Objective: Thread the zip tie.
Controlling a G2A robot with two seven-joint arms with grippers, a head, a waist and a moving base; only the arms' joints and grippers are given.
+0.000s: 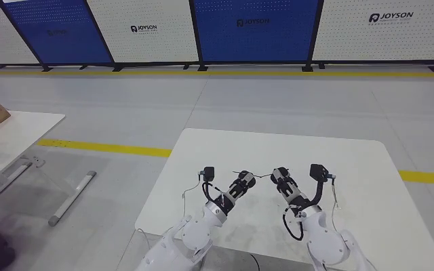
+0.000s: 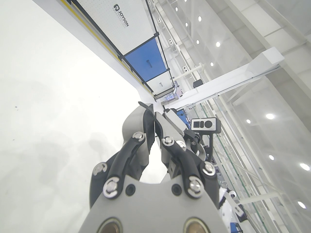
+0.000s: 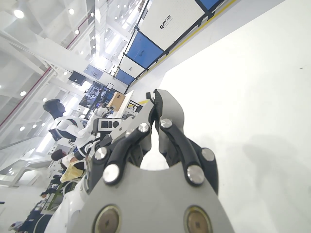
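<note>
The left gripper [image 1: 245, 180] and right gripper [image 1: 279, 177] each pinch the zip tie [image 1: 261, 175] strung between them; a white table [image 1: 352, 162] lies beneath. Beyond them: grey floor [image 1: 271, 101], a yellow line [image 1: 102, 147], blue-and-white panels [image 1: 258, 30].

left claw [image 1: 245, 180] | right claw [image 1: 279, 177] | near, facing | zip tie [image 1: 261, 175] spans gap

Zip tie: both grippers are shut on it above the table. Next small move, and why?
Probably ease the left gripper and right gripper slightly closer so the zip tie bows. It looks stretched nearly straight between them over the table, each gripper shut part-way along it. Which end carries the head is too small to tell.
</note>
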